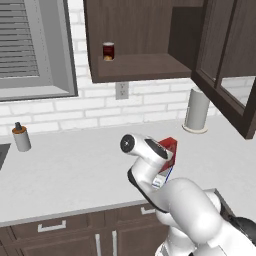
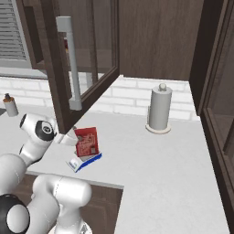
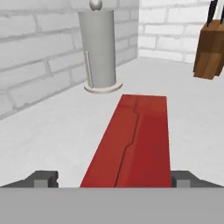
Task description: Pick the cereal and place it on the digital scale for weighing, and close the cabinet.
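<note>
Left base view: cereal (image 1: pixel 169 148) is standing on the digital scale (image 1: pixel 161 180) near the table (image 1: pixel 70 165) front edge, mostly hidden behind the arm's wrist. Arm is rising from lower right, elbow bent, hand reaching forward onto the box. Cabinet (image 1: pixel 137 40) is hanging open, small dark can (image 1: pixel 108 51) sitting on its shelf, paper towel roll (image 1: pixel 196 110) standing back right by the wall.

Right base view: cereal (image 2: pixel 87 141) is sitting upright on the digital scale (image 2: pixel 83 162), blue edge strip showing. Pincer (image 2: pixel 73 138) is coming in from the left, level with the box and touching its left side. Cabinet door (image 2: pixel 82 59) is swung wide open, bar handle (image 2: pixel 73 64) facing the camera.

Hand view: cereal (image 3: pixel 131 144) is running straight out from between the two fingertips (image 3: pixel 43 178), one on each flank of the box, opened wider than the box. They are not clamping it. Paper towel roll (image 3: pixel 99 50) is standing ahead, knife block (image 3: pixel 209 43) at upper right
</note>
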### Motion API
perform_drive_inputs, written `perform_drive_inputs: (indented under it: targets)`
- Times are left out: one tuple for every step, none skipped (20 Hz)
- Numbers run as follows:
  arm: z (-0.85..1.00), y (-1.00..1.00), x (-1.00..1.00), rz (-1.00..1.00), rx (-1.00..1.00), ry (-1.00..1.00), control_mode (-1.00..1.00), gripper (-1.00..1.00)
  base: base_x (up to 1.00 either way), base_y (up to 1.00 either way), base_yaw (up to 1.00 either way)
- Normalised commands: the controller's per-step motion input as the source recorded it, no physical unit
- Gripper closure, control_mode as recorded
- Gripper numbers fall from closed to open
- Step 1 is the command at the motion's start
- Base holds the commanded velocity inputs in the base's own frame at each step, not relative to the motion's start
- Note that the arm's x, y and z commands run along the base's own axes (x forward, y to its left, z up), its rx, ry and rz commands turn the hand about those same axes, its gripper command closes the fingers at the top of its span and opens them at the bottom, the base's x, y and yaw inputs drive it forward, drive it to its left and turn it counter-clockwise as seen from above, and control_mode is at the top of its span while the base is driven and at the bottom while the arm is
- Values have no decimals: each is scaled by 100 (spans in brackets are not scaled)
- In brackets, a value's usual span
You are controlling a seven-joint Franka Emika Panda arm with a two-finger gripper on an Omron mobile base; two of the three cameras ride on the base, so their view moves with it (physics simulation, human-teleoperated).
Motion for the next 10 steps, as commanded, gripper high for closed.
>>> perform_drive_inputs:
  targets:
    - [0, 1, 0, 0, 0, -5, -100, -100, 0, 0, 0]
    - [0, 4, 0, 0, 0, -5, -100, -100, 0, 0, 0]
    - [0, 6, 0, 0, 0, -5, -100, -100, 0, 0, 0]
    - [0, 6, 0, 0, 0, -5, -100, -100, 0, 0, 0]
    - [0, 8, 0, 0, 0, -7, -100, -100, 0, 0, 0]
    - [1, 0, 0, 0, 0, -11, -100, -100, 0, 0, 0]
    - [5, 0, -2, 0, 0, -12, -100, -100, 0, 0, 0]
    - [7, 0, -10, 0, 0, -13, -100, -100, 0, 0, 0]
    - [13, 0, -16, 0, 0, -15, -100, -100, 0, 0, 0]
    - [14, 0, -19, 0, 0, -14, -100, -100, 0, 0, 0]
